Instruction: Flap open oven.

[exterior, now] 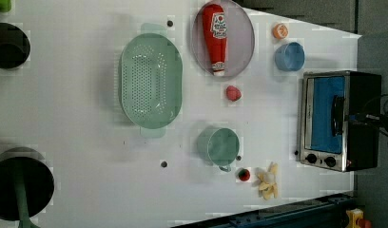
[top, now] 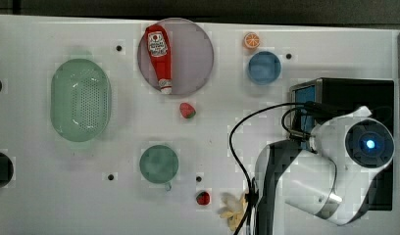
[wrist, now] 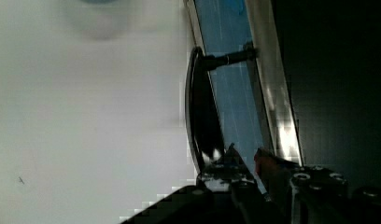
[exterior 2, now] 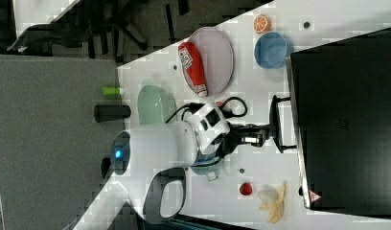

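Your oven (exterior: 339, 121), a black box with a silver front frame and blue-tinted glass door, sits on the white worktop (top: 51, 186) at the top view's right edge, its door closed and facing the top view's left. The door's dark bar handle (exterior 2: 275, 123) stands off the glass on two posts. Your hand (exterior 2: 266, 134) points nearly straight down at the oven front from the white arm (exterior 2: 169, 143), and in the right view its tip sits right at the handle bar, about midway along it. In the wrist view the fingers (wrist: 226, 163) stand narrowly apart at the handle (wrist: 200, 112), just in front of the glass; you cannot tell from the pictures whether they actually clamp the bar or only rest against it. Elsewhere on the worktop, in the top view, a blue bowl (top: 263, 67) and an orange slice (top: 251, 40) lie just beyond the oven's far corner, a ketchup bottle (top: 159, 58) lies on a round plate (top: 198, 54), a green colander (top: 81, 100) sits to the left, and a green cup (top: 159, 164), two strawberries (top: 187, 110) and a banana peel (top: 232, 208) are scattered nearer the arm's base.
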Tool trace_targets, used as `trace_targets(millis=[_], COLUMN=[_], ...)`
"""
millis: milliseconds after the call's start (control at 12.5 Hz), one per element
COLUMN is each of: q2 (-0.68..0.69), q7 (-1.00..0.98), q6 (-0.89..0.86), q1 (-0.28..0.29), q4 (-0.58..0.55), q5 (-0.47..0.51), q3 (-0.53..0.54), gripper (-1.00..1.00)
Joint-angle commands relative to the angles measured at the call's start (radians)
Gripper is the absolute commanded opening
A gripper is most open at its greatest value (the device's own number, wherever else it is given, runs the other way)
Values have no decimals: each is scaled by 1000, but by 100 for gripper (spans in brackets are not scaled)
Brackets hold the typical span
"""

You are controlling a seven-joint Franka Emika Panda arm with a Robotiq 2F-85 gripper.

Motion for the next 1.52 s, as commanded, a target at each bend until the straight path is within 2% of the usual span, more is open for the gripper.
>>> trace_targets(millis=[80,640,800,960,1200,1520], q2=[13,97,99,102,107,126], q7=[-83,-90,-86,-52,129,288], q6=[48,106,103,96,61,15], q1=[-3,1,11,26,59,91], q4=[-2,-2,-3,-2,-3,-4], q5=[-2,-4,-31,-119,-268,-383], q3=[-7,6,14,25,43,84], gripper=[-65,-65,-65,-65,-65,-65])
